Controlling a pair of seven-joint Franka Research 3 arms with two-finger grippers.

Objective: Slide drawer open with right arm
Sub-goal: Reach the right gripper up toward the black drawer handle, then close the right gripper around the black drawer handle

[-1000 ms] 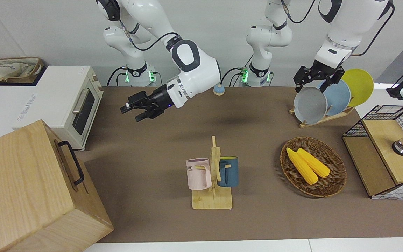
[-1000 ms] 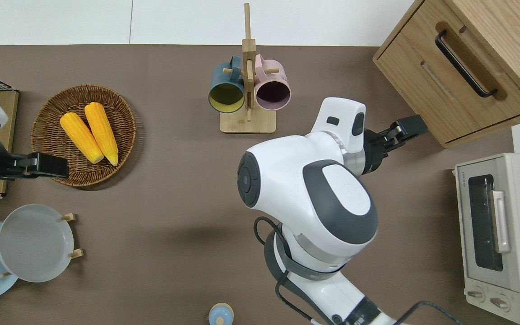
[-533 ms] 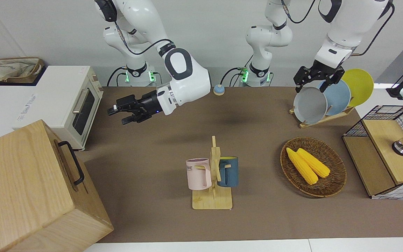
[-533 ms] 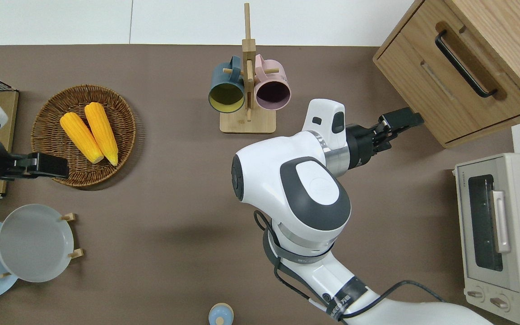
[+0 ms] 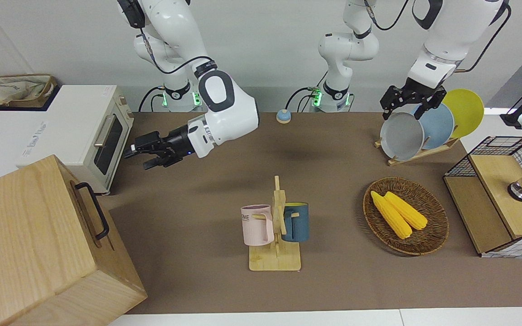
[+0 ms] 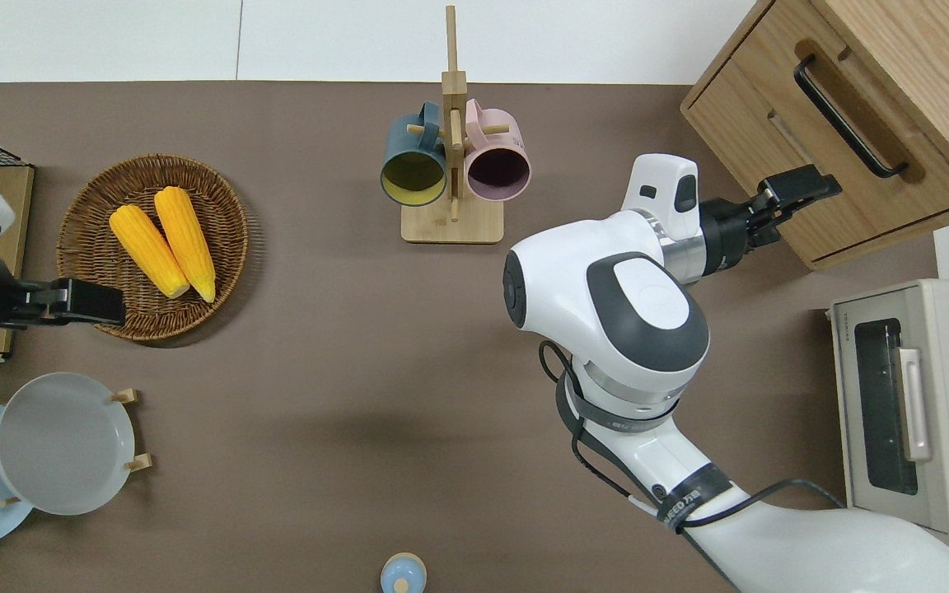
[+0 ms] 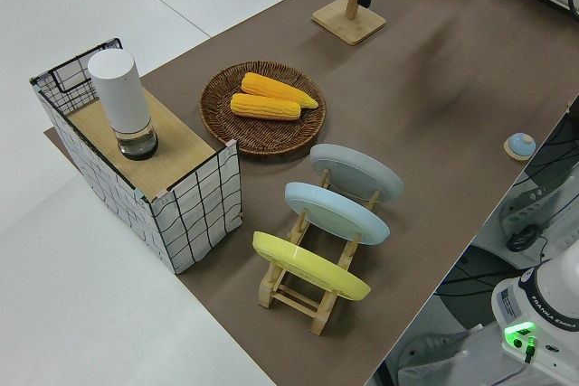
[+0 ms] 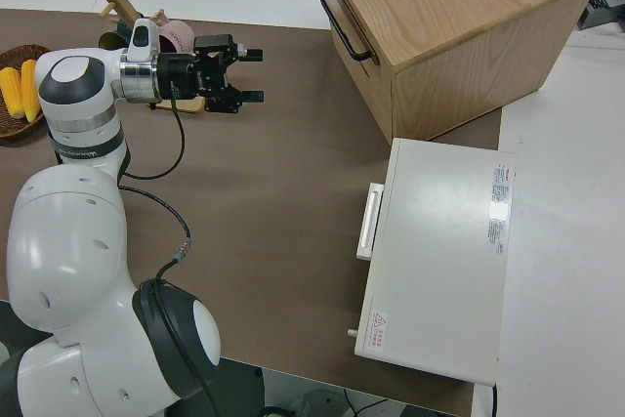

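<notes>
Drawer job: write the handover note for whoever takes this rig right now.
Right tool: open, empty, in the air, pointed toward the wooden box at the right arm's end of the table. In the overhead view it overlaps the box's front; from the right side it is clear of the box.
Left tool: parked.
Drawer: shut, flush with the box front. Its black handle is untouched.
Done: part of the approach.
Left: reach the handle, close on it, slide the drawer out.
</notes>
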